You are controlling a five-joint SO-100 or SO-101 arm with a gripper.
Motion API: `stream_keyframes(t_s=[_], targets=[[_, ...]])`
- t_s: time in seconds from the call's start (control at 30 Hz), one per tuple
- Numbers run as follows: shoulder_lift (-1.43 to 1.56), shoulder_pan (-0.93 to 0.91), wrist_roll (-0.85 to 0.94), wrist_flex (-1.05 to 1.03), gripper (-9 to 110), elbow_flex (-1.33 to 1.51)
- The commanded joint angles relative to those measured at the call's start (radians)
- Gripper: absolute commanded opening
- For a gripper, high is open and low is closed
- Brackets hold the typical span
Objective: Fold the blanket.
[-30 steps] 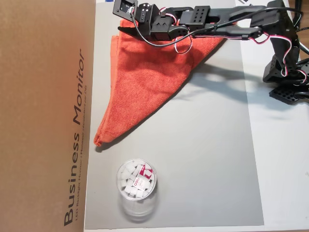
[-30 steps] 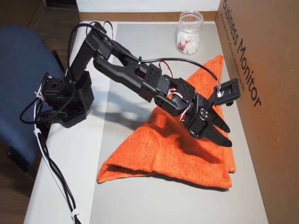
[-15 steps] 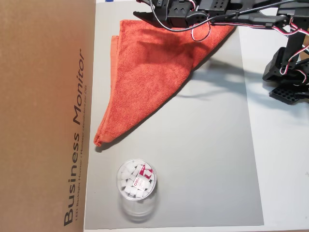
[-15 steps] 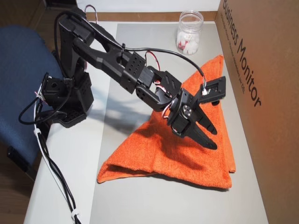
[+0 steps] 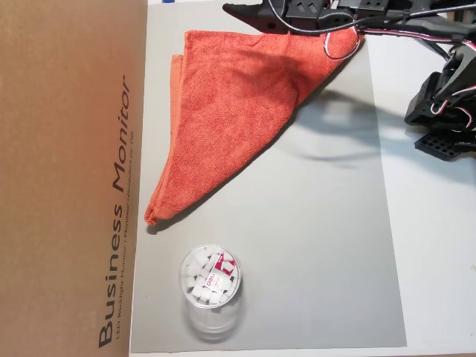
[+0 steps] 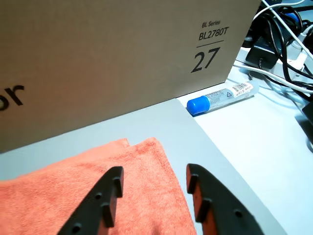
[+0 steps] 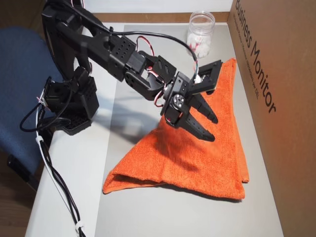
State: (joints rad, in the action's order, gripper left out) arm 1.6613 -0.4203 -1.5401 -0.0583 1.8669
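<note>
Currently the orange-red fuzzy terry-cloth blanket (image 5: 223, 119) lies on the grey mat (image 5: 312, 245) already doubled into a triangle: in an overhead view its long edge runs from 1 o'clock down to a tip near 7 o'clock. At 9 o'clock stands the brown cardboard monitor box (image 5: 67, 178).

Black two-finger gripper (image 7: 210, 127) hovers over the cloth with fingers part open and nothing between them; the wrist view (image 6: 154, 183) confirms bare towel under the gap, corners lined up near the box.

Judgement: the first fold looks done, the next fold is pending. To do it well, descend at one corner, pinch both layers together at the hem, lift only enough to clear the pile, and carry across to the opposite corner without dragging the base layer.

At 6 o'clock in that overhead view, well apart from the towel, stands a clear plastic cup (image 5: 211, 286) holding small white pieces and a red-labelled item; keep the sweep away from it.
</note>
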Motion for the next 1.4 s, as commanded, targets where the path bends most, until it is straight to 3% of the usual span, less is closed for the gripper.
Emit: stream_keyframes(t_s=[0.0,0.33,0.7,1.0,1.37], targets=[[0.124,-0.005,-0.038,0.002,13,0.028],[0.354,-0.014,-0.158,-0.029,12,0.198],[0.594,-0.054,-0.394,-0.512,12,0.21],[0.752,-0.095,-0.627,-0.762,12,0.213],[1.017,-0.236,-0.724,-0.801,12,0.459]])
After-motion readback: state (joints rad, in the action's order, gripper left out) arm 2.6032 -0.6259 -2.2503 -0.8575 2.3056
